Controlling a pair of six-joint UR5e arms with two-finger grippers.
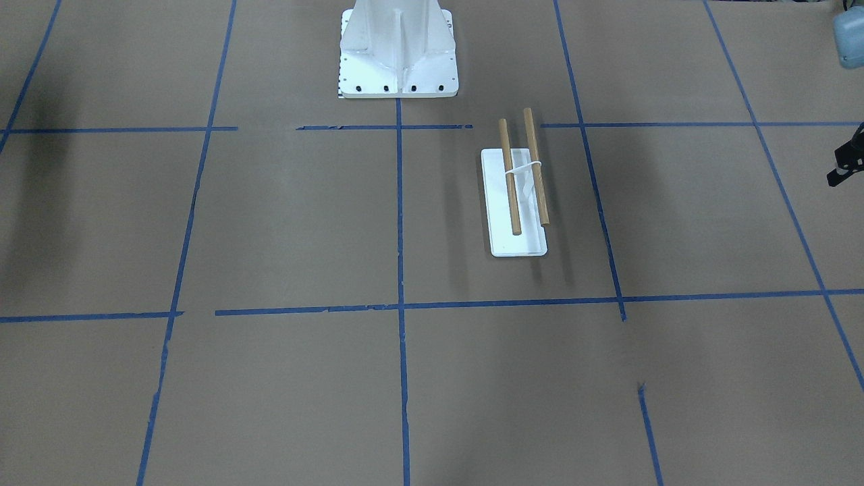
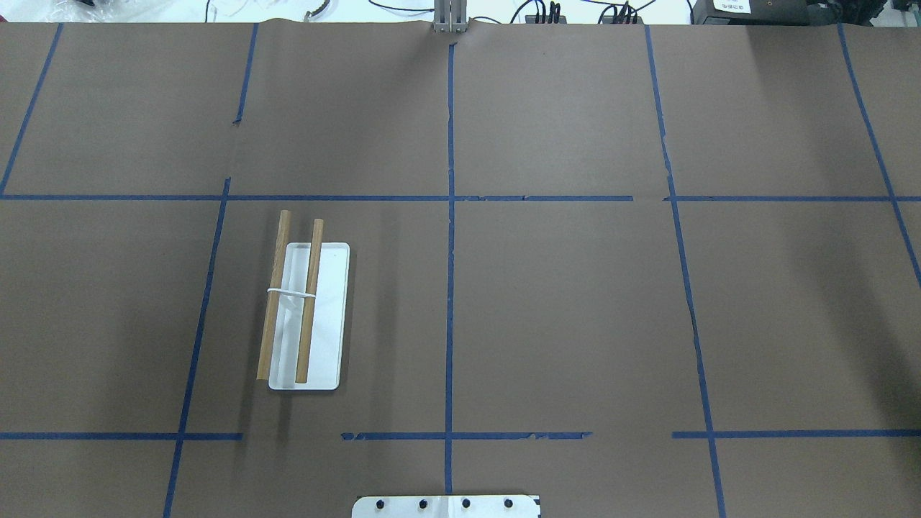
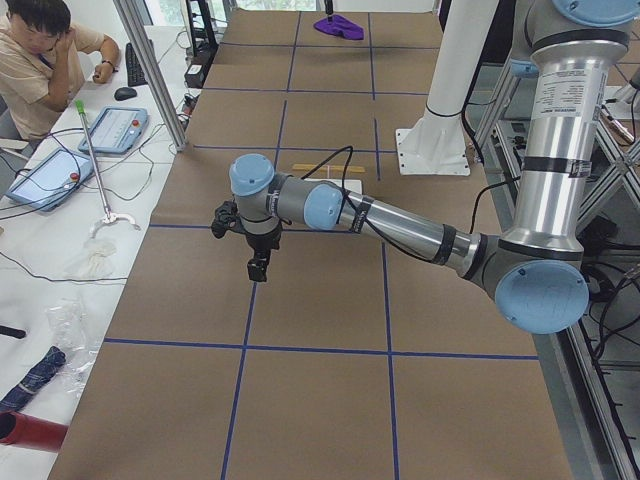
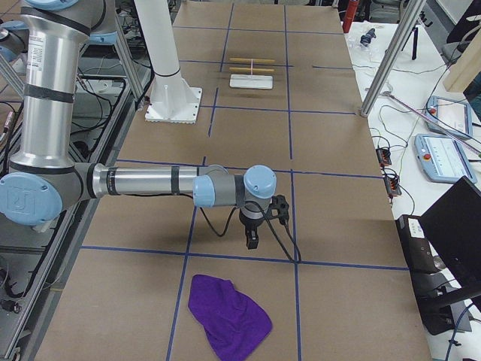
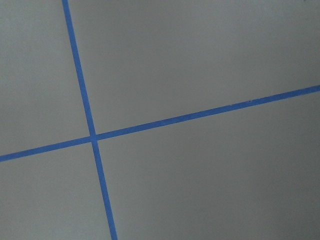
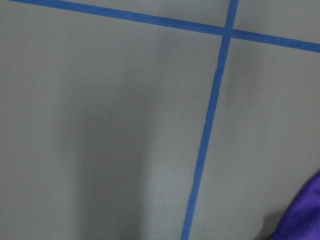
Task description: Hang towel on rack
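While the purple towel (image 4: 229, 316) is lying crumpled in a loose heap on the brown tabletop (image 2: 575, 324), at the end on the robot's right, the rack (image 2: 302, 309) is standing well apart from it in the robot's left half. The rack is showing a flat white base carrying two wooden bars side by side, with a thin white band looping across both. The towel is not touching the rack.

The right arm is reaching out low over the tabletop, and its right gripper (image 4: 251, 239) is pointing straight down, hanging near the towel but apart from it. I cannot tell whether its fingers are spread or pressed together. Its wrist camera is catching one purple edge in the lower right corner.

The left arm is stretching out near the other end, with the left gripper (image 3: 258, 265) pointing down above a blue tape line (image 3: 248, 310). Its fingers are spread wide.
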